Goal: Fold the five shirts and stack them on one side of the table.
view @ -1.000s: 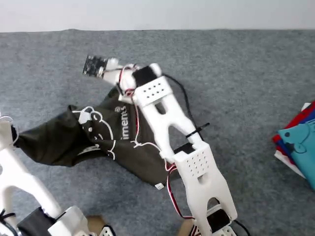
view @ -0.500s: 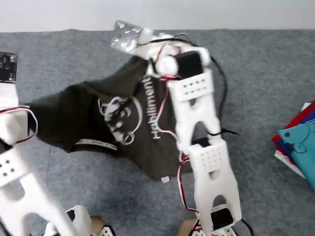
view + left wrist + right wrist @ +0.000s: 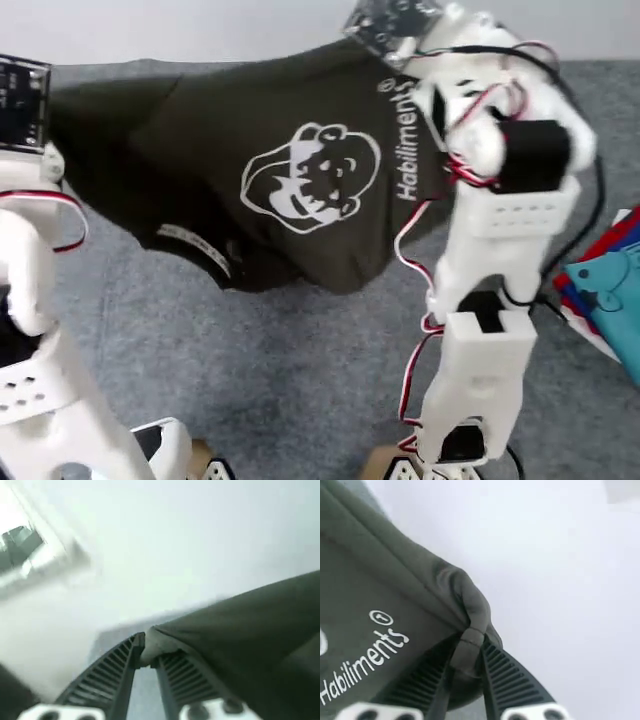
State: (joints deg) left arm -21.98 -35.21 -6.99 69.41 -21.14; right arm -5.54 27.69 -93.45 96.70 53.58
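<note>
A dark olive shirt [image 3: 280,170] with a white bear print hangs stretched in the air between both arms, high above the grey table [image 3: 250,380]. My left gripper [image 3: 146,652] is shut on one pinched edge of the shirt [image 3: 240,630], at the left in the high view. My right gripper [image 3: 467,652] is shut on a bunched fold of the shirt [image 3: 380,615] beside its white lettering, at the upper right in the high view. The shirt's lower hem droops toward the table.
A stack of folded shirts [image 3: 605,290] in red, white and teal lies at the table's right edge. The right arm's white links [image 3: 490,320] stand upright over the table's middle right. The left arm [image 3: 30,330] rises along the left edge.
Both arms have lifted the shirt from the table and pulled it apart, so it went from a crumpled heap to a spread sheet held high. The right arm swung up and rightward.
</note>
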